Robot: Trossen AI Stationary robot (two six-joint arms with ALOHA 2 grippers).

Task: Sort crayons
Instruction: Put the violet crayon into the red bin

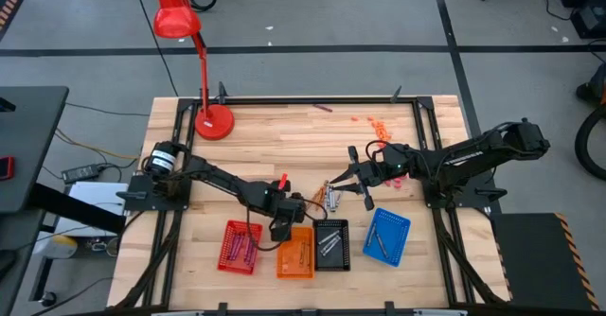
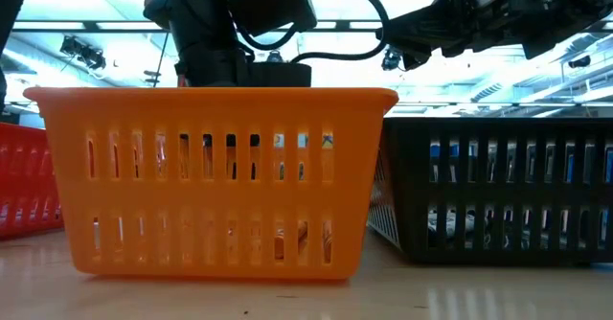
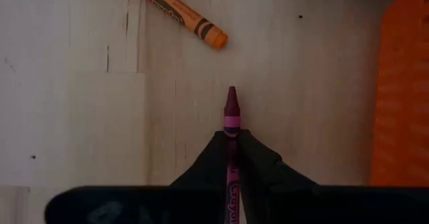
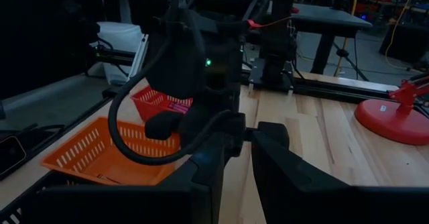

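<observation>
Crayons point(image 1: 332, 197) lie in a small loose cluster on the wooden counter point(image 1: 284, 146), just behind the row of four mesh trays at its front edge: a red tray point(image 1: 240, 247), an orange tray point(image 1: 295, 252), a black tray point(image 1: 331, 244) and a blue tray point(image 1: 386, 237), each with a few sticks already in it. A red desk lamp point(image 1: 214, 120) stands at the counter's back left, and a scatter of tiny orange-pink bits point(image 1: 377, 124) lies at the back right.

In the low view the orange tray fills most of the foreground and hides the counter behind it; the black tray sits beside it and a sliver of the red tray shows at the edge.

The left end effector point(image 3: 232, 138) is down at the counter just behind the orange tray, its two dark fingers closed tightly on a maroon-purple crayon point(image 3: 231, 110). That crayon is thin, paper-wrapped with dark lettering, its pointed tip projecting forward past the fingertips, over bare wood. An orange crayon point(image 3: 179, 13) with a black-banded wrapper lies on the counter a short way beyond the tip, angled and apart from it. The orange tray's wall shows along one side of that view.

The right end effector point(image 1: 350, 177) hangs over the counter just beyond the cluster, fingers partly apart, with nothing between them.
</observation>
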